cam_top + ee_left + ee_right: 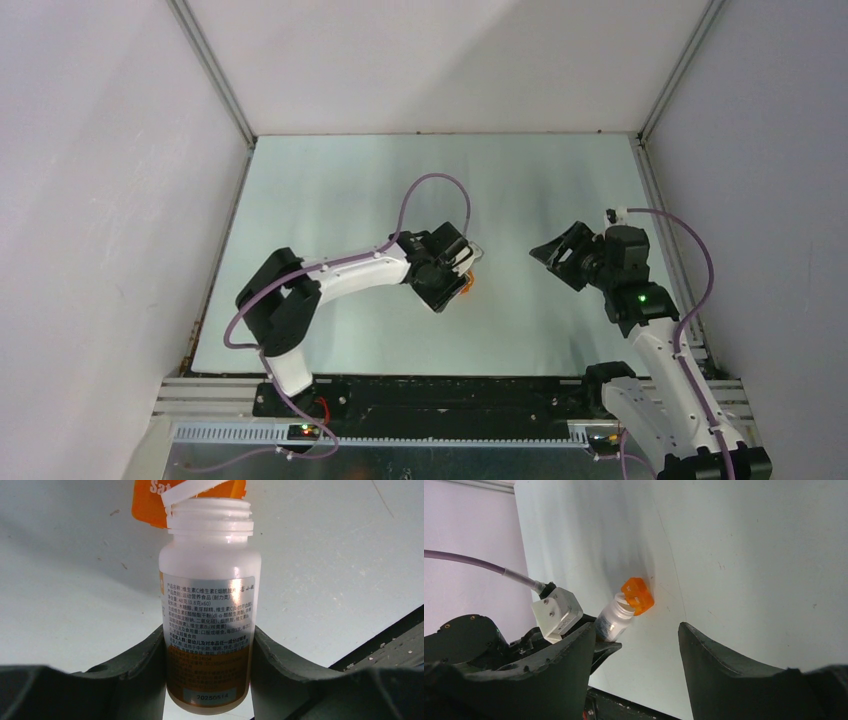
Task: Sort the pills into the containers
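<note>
Near the centre of the top view, the uncapped white bottle [209,595] is gripped by the left claw [447,268] with its mouth at the orange cup [637,596], while the right claw [556,256] is held open and empty; no pills are seen, so sorting is judged unfinished.

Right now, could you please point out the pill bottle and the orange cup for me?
pill bottle [209,610], left wrist view, on its label.
orange cup [638,595], right wrist view, on its middle.
</note>
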Action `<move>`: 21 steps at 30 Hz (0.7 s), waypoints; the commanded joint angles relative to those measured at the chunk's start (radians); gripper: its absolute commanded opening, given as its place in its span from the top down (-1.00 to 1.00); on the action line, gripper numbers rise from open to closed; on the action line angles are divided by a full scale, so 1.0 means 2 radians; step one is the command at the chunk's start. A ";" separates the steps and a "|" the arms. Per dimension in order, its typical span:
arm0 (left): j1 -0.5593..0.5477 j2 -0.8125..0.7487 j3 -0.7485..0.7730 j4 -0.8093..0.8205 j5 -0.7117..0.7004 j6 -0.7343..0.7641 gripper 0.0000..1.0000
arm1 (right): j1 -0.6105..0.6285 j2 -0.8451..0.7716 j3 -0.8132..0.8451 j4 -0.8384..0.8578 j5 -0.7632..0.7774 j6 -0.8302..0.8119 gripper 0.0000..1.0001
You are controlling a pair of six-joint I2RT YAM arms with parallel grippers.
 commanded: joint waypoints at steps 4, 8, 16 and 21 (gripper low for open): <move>-0.009 0.014 0.042 -0.042 -0.041 0.020 1.00 | -0.006 -0.003 -0.007 0.016 -0.010 0.007 -0.32; -0.014 0.024 0.060 -0.061 -0.047 0.025 1.00 | -0.007 -0.004 -0.009 0.015 -0.012 0.005 -0.32; -0.028 0.043 0.083 -0.089 -0.067 0.024 1.00 | -0.010 -0.004 -0.012 0.014 -0.015 0.004 -0.32; -0.031 0.047 0.099 -0.103 -0.086 0.021 1.00 | -0.010 -0.008 -0.012 0.013 -0.013 0.004 -0.32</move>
